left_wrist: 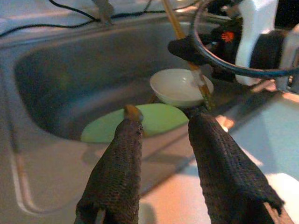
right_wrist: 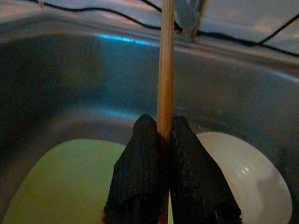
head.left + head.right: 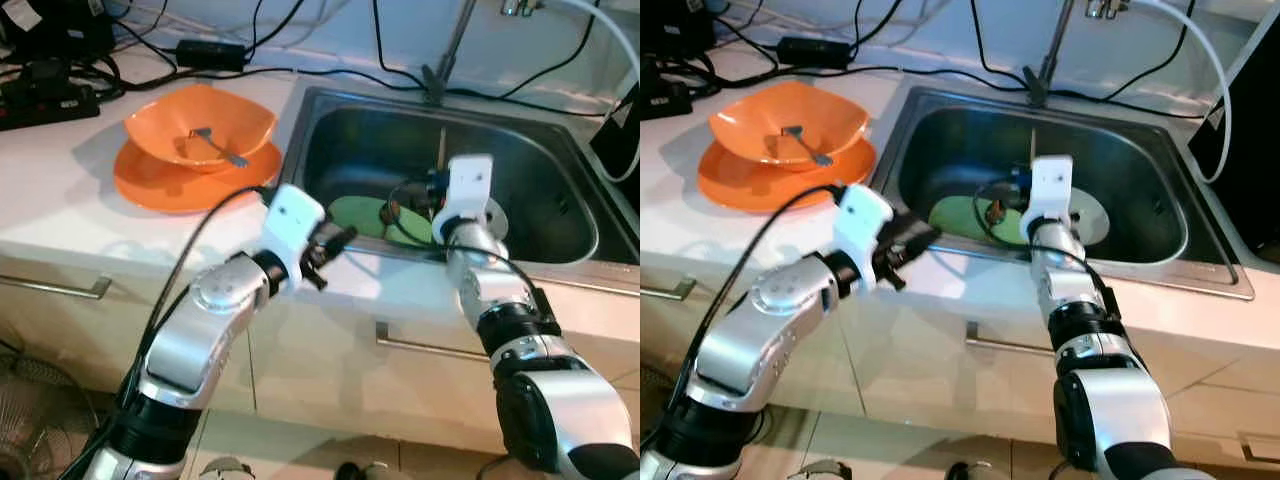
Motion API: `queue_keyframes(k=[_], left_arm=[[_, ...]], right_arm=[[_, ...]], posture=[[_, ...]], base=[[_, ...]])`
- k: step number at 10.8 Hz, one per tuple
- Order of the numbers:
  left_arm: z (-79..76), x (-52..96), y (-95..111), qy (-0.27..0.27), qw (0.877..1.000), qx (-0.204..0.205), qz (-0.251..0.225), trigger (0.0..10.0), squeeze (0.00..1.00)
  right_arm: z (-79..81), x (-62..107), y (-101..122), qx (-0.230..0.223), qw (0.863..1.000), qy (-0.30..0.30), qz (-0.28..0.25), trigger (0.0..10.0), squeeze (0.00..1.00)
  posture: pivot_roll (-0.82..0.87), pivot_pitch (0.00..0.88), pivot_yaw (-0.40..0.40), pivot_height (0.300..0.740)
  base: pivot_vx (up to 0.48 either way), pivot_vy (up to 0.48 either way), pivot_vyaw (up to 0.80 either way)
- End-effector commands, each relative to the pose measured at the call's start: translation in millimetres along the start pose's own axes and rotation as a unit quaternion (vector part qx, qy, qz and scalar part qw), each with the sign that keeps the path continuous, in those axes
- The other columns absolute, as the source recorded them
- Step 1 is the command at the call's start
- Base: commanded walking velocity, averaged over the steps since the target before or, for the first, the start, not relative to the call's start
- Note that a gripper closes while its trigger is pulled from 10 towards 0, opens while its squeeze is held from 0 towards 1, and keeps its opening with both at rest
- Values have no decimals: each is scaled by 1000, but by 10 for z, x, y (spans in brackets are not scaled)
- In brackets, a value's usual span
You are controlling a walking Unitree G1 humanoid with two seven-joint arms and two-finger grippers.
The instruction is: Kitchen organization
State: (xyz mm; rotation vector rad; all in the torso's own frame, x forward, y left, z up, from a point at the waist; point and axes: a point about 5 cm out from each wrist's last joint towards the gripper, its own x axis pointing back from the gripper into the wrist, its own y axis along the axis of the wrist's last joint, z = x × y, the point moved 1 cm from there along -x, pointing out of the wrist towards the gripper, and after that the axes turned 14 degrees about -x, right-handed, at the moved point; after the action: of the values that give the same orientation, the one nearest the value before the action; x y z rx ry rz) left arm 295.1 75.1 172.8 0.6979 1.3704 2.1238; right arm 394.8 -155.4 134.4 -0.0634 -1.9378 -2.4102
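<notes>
**Chopstick pinched over the sink**

The right gripper reaches over the sink's front rim, fingers clamped on an upright wooden chopstick above the green plate and white bowl. The left gripper hovers at the front edge, fingers narrowly parted, holding nothing.

A pale counter runs across the scene, with drawer fronts and metal handles below its near edge. A steel sink is set into its right part. On the left of the counter sits an orange plate, and an orange bowl rests on it with a fork inside. At the far left lies a black power strip, and black cables and an adapter trail along the far edge. On the sink floor lie a green plate and a white bowl.
</notes>
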Motion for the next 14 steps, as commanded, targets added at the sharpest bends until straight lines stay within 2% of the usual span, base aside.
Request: queue_keyframes(k=[1,3,4,5,6,8,10,11,13,14], left_arm=[[-37,13,1,-6,1000,1,3,10000,0],[-35,24,-36,-5,1000,4,13,10000,0],[-52,28,-43,-8,1000,4,16,10000,0],[-60,25,-35,-10,1000,5,15,10000,0],[-56,20,-32,-10,1000,4,15,10000,0],[-45,14,-27,-7,1000,2,14,10000,0],[-9,-1,6,17,1000,-22,1,10000,0],[25,-11,23,34,999,-24,-5,10000,0],[83,-30,31,59,998,-37,-8,10000,0],[118,-34,42,76,996,-41,-13,10000,0]], right_arm=[[3,-30,54,-12,1000,3,-5,10000,0],[13,-28,-9,-17,1000,5,7,10000,1000],[39,-27,-29,-13,1000,10,7,10000,1000],[44,-29,-25,-10,1000,10,6,10000,227],[42,-32,-13,-8,1000,10,3,10000,0],[39,-44,50,-6,1000,10,-13,10000,0],[115,-49,390,-6,994,35,-104,10000,0],[204,18,558,-9,985,61,-159,10000,0],[287,157,623,-9,977,83,-195,10000,0],[303,281,626,-12,974,89,-207,10000,0]], posture=[[35,88,-115,740],[37,92,-114,740],[36,92,-114,740],[34,91,-113,740],[33,91,-113,740],[30,88,-111,740],[23,87,-109,740],[16,87,-109,740],[3,88,-105,740],[-3,88,-102,740]], base=[[0,0,0],[0,0,0],[0,0,0],[0,0,0],[0,0,0],[0,0,0],[0,0,0],[0,0,0],[0,0,0],[0,0,0]])
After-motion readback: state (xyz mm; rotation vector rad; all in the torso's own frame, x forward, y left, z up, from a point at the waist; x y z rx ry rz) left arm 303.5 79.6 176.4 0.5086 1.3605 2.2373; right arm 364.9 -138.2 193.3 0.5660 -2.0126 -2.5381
